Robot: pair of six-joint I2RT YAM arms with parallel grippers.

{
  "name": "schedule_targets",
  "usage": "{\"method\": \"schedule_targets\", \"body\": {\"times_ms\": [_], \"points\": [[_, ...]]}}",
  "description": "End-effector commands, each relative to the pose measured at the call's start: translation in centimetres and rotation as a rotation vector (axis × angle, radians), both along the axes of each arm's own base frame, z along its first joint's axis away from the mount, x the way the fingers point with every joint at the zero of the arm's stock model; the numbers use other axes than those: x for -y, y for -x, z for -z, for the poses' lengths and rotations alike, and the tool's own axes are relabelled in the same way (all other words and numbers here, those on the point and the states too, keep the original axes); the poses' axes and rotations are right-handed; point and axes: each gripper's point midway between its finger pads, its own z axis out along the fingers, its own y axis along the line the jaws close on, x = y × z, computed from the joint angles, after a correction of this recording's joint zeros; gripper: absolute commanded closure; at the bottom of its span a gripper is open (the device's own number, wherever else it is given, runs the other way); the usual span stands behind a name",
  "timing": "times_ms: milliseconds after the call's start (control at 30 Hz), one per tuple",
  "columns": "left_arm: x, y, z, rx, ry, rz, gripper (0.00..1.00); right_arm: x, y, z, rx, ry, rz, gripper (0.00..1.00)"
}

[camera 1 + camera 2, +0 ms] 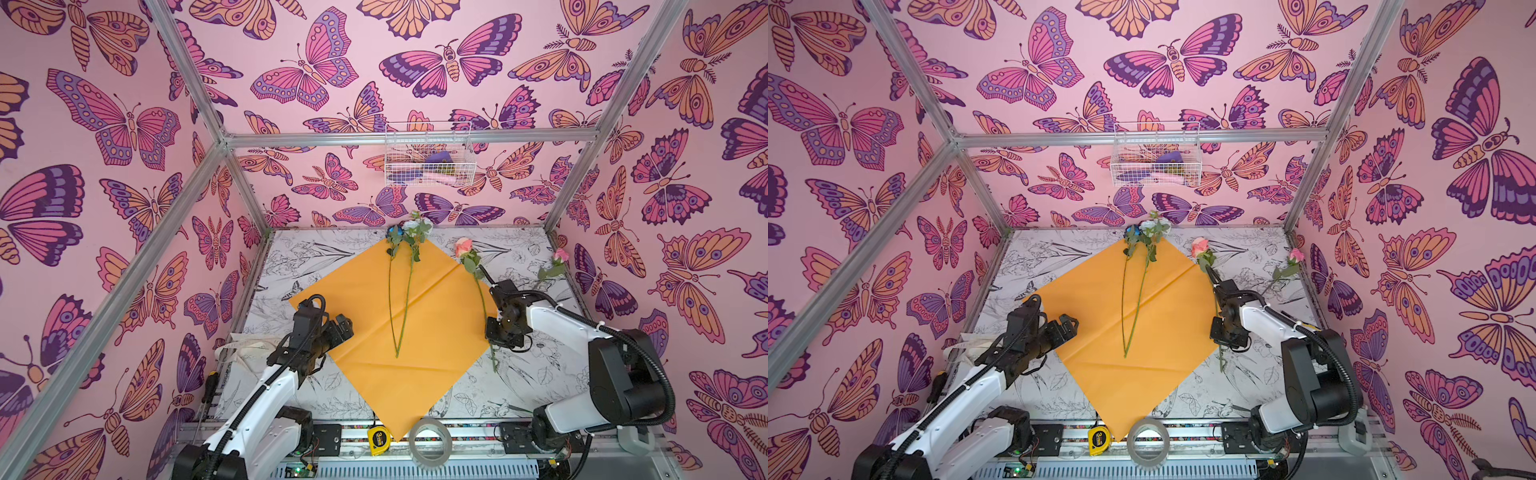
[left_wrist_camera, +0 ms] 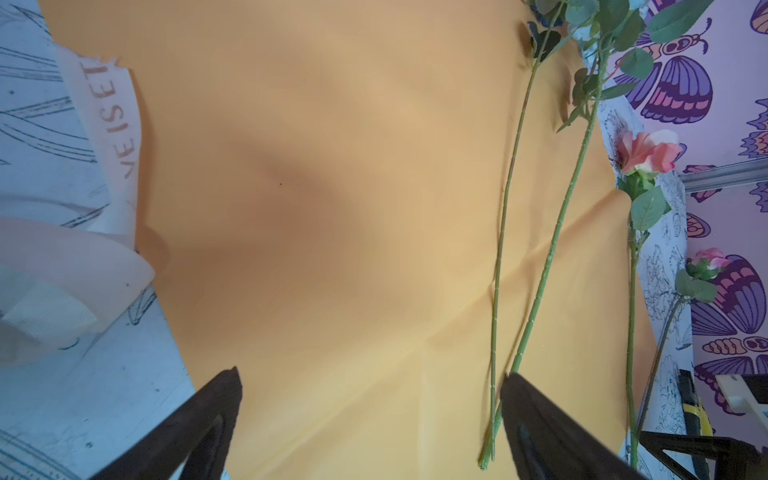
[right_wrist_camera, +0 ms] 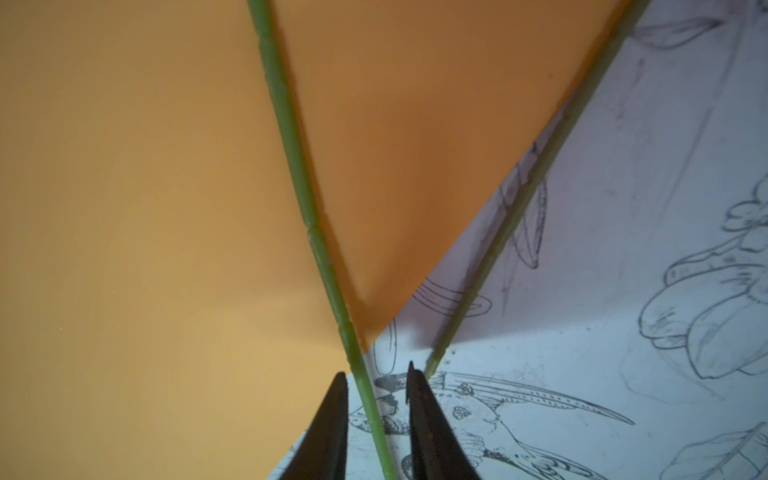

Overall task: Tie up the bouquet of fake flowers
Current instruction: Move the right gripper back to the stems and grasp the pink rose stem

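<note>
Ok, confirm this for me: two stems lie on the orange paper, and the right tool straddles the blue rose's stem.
Not the blue rose's. The right tool straddles the stem of the peach rose; both top views show it. The blue rose is one of the two lying on the orange paper.

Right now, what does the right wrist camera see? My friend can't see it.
The right gripper straddles a green flower stem, its black fingers not quite touching it. The stem runs from orange wrapping paper onto the drawing-covered table; a second stem lies alongside.
</note>
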Motion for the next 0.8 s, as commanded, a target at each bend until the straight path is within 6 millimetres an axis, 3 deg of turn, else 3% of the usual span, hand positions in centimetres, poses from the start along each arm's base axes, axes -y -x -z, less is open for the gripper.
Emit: {"method": "schedule_targets", "body": {"times_ms": [0,400,600,767], "points": [[0.0,0.0,-0.3,0.005,-0.004,0.008,0.01,-0.7,0.6,0.1,-0.005,-0.045,0.011,0.72],[0.0,0.1,-0.2,0.005,-0.004,0.013,0.01,-1.3,1.8,2.0,-0.055,-0.036,0.011,0.79],[-0.2,0.1,-0.2,0.008,-0.005,0.003,0.01,-1.4,1.1,1.6,-0.041,-0.024,-0.012,0.92],[-0.1,0.2,-0.1,0.007,-0.004,0.004,0.01,-2.0,-0.1,0.0,-0.003,-0.03,-0.037,1.0]]}}
